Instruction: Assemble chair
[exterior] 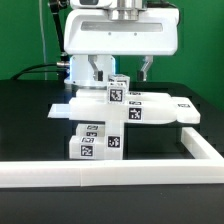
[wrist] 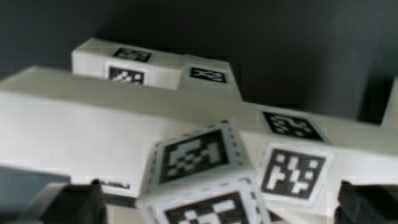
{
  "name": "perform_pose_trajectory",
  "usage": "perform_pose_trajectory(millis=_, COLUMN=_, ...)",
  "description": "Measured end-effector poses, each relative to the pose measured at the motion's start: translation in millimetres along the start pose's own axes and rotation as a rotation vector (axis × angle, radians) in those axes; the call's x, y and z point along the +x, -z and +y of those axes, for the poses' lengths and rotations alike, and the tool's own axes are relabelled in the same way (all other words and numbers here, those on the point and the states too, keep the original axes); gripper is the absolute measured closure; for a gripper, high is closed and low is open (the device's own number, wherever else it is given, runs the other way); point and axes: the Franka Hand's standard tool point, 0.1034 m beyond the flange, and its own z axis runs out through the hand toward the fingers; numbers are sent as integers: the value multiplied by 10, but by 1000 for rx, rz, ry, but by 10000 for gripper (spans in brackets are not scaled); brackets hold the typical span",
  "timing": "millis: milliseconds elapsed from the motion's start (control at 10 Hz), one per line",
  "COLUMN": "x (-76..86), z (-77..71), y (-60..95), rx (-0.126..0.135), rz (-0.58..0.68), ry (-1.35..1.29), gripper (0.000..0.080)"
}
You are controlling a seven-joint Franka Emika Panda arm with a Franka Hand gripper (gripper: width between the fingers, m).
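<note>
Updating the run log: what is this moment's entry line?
gripper: open, holding nothing | white plastic tagged chair parts: stacked on black table

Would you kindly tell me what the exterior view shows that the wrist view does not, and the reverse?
Only the exterior view shows the long white border rail along the front of the black table, the green backdrop, and the robot's white body above the parts. Only the wrist view shows, up close, the tips of the open pincer standing either side of a tagged block. Both show the partly built chair: white tagged blocks stacked crosswise, none of it gripped.
</note>
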Motion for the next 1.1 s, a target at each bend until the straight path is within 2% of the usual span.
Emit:
perform_pose_trajectory(millis=300, x=-2, z=9, y=0, rx=-8, rz=-3, ry=164, gripper=150)
perform_pose_trajectory(millis=500, x=-2, z=14, y=-1, rx=-9, rz=-4, ry=170, gripper=172)
perform_pose_trajectory(millis=600, x=-2, z=14, y=-1, rx=-9, rz=-4, ry=163, gripper=367)
perform_pose_trajectory(millis=700, x=-2, z=15, y=0, rx=-9, rz=-3, ry=136, gripper=504)
perform_pose_trajectory(millis=900, x=-2, z=13, y=0, rx=-7, rz=-3, ry=97, gripper=515)
perform_pose_trajectory(millis=1100, x=-8, z=34, y=-3, rx=-2, rz=-1, ry=-102, gripper=515)
